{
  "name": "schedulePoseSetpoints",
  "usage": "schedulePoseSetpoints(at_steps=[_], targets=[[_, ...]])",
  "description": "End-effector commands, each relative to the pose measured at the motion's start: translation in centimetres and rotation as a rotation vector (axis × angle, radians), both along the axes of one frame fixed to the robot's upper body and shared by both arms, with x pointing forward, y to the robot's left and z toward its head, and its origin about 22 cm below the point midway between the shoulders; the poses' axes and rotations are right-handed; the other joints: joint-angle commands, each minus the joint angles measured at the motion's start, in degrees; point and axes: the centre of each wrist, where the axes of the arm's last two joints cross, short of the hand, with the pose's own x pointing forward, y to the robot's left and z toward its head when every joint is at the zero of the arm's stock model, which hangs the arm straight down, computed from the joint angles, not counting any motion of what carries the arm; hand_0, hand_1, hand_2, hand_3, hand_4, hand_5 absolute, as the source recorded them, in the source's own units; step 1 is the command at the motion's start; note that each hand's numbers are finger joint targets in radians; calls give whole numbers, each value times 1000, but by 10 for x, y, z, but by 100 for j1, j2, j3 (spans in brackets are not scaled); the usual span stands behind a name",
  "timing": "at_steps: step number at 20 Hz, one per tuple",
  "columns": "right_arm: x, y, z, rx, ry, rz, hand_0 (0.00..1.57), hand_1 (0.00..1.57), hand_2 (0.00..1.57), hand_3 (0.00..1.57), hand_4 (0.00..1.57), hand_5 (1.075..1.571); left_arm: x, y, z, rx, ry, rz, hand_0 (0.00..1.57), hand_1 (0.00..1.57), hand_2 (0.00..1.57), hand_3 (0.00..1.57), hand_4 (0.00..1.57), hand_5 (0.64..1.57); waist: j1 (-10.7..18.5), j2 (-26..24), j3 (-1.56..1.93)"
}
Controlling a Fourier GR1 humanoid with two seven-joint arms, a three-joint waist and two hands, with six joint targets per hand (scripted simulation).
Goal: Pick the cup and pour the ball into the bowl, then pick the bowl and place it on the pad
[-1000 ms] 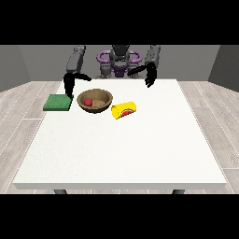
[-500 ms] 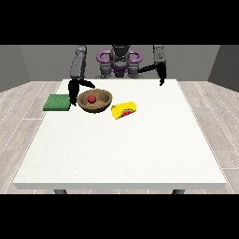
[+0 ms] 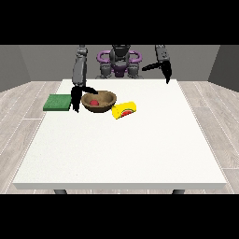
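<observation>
— Now, what are the fingers doing?
— The hand at the view's left point(image 3: 76, 99) hangs with straight fingers pointing down, thumb spread toward the bowl point(image 3: 98, 101), just beside its rim; they grip nothing. The hand at the view's right point(image 3: 166, 73) is raised near the tabletop's far edge, fingers straight too, holding nothing.
— And the ball?
— The red ball point(image 3: 94, 102) lies in the brown bowl, near the far left corner of the tabletop point(image 3: 121, 149). The yellow cup point(image 3: 124, 109) lies on its side just beside the bowl. The green pad point(image 3: 58, 102) sits at the left edge, beside the hand.
</observation>
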Motion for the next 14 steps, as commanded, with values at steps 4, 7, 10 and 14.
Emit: schedulePoseSetpoints(at_steps=[4,7,10,14], targets=[[-14,2,-29,119,210,-60,0,0,0,0,464,1547,0,11,17,-5,-5,0,0,0,0,0,0,1566,9,33,4],[-35,-27,-40,-89,332,-207,1571,1571,1571,479,785,1491,-4,-6,30,-10,-72,-66,0,0,0,0,339,1570,414,362,2],[-29,-31,-30,-376,366,-246,1571,1571,1571,1570,920,1536,0,-17,29,-1,-68,-103,0,0,0,0,568,1549,581,330,-25],[-17,-33,-15,-481,422,-302,1571,1571,1571,1397,916,1565,5,-11,20,-20,-5,-85,0,0,0,0,762,1507,557,-8,-24]])
